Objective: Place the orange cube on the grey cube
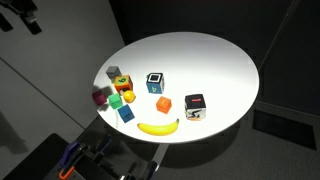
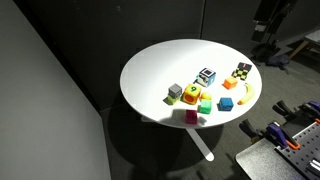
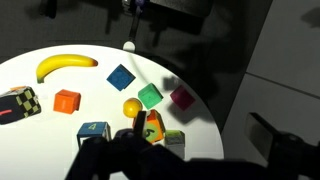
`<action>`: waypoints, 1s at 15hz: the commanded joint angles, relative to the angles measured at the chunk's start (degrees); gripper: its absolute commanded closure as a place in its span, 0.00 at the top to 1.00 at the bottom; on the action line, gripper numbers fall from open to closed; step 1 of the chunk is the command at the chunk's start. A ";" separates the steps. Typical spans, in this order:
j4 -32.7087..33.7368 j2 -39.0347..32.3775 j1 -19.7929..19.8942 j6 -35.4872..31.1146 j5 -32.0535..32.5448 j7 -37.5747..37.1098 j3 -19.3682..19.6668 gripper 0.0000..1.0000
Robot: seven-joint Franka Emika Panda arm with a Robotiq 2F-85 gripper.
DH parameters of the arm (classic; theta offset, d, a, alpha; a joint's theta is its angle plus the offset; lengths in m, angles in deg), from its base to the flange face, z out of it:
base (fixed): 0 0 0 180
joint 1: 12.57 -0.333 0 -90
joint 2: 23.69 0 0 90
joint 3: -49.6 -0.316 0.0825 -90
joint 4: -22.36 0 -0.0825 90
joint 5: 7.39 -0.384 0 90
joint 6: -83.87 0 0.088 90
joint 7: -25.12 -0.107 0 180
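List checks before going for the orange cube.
1. Top of small orange cube free: ok.
2. Space around it: ok, apart from yellow banana.
3. Top of small dull grey cube free: ok.
4. Space beside grey cube: not ok, coloured blocks sit close.
5. Wrist view, gripper over orange cube: not ok, cube lies off to one side.
6. Jaws open: ok.

Smooth matt white table (image 1: 215, 60) — banana (image 1: 157, 127) slightly glossy (orange cube (image 1: 164, 104) matt, plain).

The round white table (image 1: 210, 60) carries a banana (image 1: 157, 127), the orange cube (image 1: 164, 104), the grey cube (image 1: 113, 72), two black-and-white cubes (image 1: 155, 82) and other small coloured blocks (image 1: 126, 113).
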 commanded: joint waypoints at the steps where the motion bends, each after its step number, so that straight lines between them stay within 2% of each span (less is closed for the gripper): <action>1: -1.63 -1.13 0.89 -5.40 2.73 -1.27 -0.11 1.00; 8: -5.32 -3.14 1.68 -15.55 5.15 1.49 2.24 1.00; 15: -7.41 -6.18 2.65 -24.14 7.43 8.32 6.76 1.00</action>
